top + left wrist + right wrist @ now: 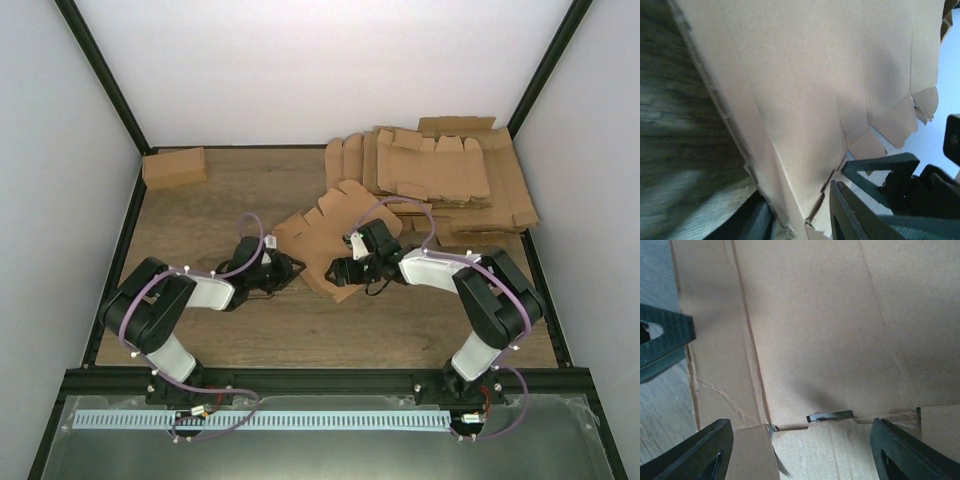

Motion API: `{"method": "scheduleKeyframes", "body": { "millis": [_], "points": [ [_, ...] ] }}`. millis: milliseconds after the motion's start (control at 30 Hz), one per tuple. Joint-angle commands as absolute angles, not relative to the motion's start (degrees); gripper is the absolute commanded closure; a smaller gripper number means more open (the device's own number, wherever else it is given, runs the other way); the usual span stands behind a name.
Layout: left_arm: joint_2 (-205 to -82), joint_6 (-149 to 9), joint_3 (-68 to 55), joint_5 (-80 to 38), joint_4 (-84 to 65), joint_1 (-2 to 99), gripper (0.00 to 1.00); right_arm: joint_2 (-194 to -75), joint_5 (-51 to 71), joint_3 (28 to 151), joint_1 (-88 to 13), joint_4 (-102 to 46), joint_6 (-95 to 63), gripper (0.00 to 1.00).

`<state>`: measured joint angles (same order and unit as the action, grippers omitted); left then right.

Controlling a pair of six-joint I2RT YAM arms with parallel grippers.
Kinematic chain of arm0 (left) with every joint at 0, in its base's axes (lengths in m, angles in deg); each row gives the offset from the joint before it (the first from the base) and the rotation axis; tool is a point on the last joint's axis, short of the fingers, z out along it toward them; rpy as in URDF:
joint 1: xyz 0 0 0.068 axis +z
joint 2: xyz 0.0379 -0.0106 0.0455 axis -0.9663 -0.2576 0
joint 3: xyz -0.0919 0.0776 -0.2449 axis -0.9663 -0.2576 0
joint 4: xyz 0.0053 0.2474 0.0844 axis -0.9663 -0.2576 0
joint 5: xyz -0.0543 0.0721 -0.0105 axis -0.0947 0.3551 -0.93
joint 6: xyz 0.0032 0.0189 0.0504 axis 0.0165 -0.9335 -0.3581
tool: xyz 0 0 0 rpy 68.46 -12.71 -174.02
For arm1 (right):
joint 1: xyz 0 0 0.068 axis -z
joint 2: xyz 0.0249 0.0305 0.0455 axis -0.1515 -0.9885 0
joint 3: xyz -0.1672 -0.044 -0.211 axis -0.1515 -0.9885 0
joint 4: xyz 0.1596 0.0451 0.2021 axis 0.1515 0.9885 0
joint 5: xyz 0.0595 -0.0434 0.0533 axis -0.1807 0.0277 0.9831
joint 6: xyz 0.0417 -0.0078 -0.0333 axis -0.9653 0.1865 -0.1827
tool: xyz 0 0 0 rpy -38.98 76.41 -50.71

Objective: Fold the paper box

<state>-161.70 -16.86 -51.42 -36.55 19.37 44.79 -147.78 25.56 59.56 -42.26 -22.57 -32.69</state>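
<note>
A flat brown cardboard box blank [322, 235] lies mid-table, its near part raised off the wood. My left gripper [290, 268] is at the blank's left near edge. In the left wrist view the blank [805, 90] fills the frame from below, and a creased edge of it sits between the fingers of my left gripper [797, 210], which are closed in on it. My right gripper [342, 272] is at the blank's near corner. In the right wrist view my right gripper [800, 450] is wide open over a panel with a slot [830, 416], holding nothing.
A stack of flat box blanks [445, 170] lies at the back right. A folded cardboard box [175, 167] stands at the back left. Black frame posts and white walls bound the wooden table [210, 215]. The left gripper's finger [665, 337] shows in the right wrist view.
</note>
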Motion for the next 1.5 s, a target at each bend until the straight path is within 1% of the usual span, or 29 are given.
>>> {"method": "scheduleKeyframes", "body": {
  "millis": [0, 67, 100, 133, 367, 567, 667, 867, 967, 1100, 1167, 1467],
  "points": [
    [-160.1, -22.1, -48.5, -34.3, 14.9, 45.0, 0.77, -145.3, 26.6, 58.2, -42.1, -20.1, -33.8, 0.22],
    [-158.9, -24.4, -47.1, -32.6, 9.9, 45.0, 0.92, -143.7, 25.6, 58.2, -42.1, -19.3, -33.8, 0.22],
    [-158.4, -25.3, -46.5, -31.9, 7.7, 45.0, 0.95, -142.7, 24.8, 58.3, -42.1, -18.6, -33.6, 0.21],
    [-157.9, -26.2, -46.0, -31.2, 5.2, 45.0, 0.96, -141.9, 24.0, 58.6, -42.1, -18.0, -33.5, 0.21],
    [-152.5, -32.1, -43.0, -29.1, -10.2, 45.1, 0.96, -137.4, 17.3, 62.2, -42.1, -12.4, -31.9, 0.18],
    [-147.1, -38.1, -41.6, -31.5, -21.8, 46.0, 0.96, -135.9, 10.1, 65.8, -41.6, -7.4, -29.8, 0.15],
    [-144.7, -42.5, -40.2, -31.3, -28.4, 47.2, 0.96, -134.1, 9.1, 66.0, -39.5, -5.7, -28.9, 0.15],
    [-141.8, -49.4, -37.6, -31.8, -37.0, 48.9, 0.96, -128.5, 11.6, 63.7, -32.1, -5.4, -28.9, 0.13],
    [-142.2, -52.0, -37.8, -36.4, -36.7, 48.9, 0.96, -125.9, 14.0, 61.9, -29.4, -6.2, -30.1, 0.13],
    [-143.5, -53.1, -38.9, -43.6, -32.7, 48.6, 0.96, -124.8, 19.3, 60.2, -28.9, -7.5, -30.6, 0.13],
    [-144.1, -53.2, -38.9, -44.8, -31.5, 48.0, 0.96, -125.2, 22.6, 59.5, -28.9, -8.1, -30.8, 0.13],
    [-146.8, -56.9, -33.8, -43.2, -33.5, 42.5, 0.96, -125.7, 32.7, 55.0, -28.9, -12.7, -32.9, 0.13]
  ]
}}
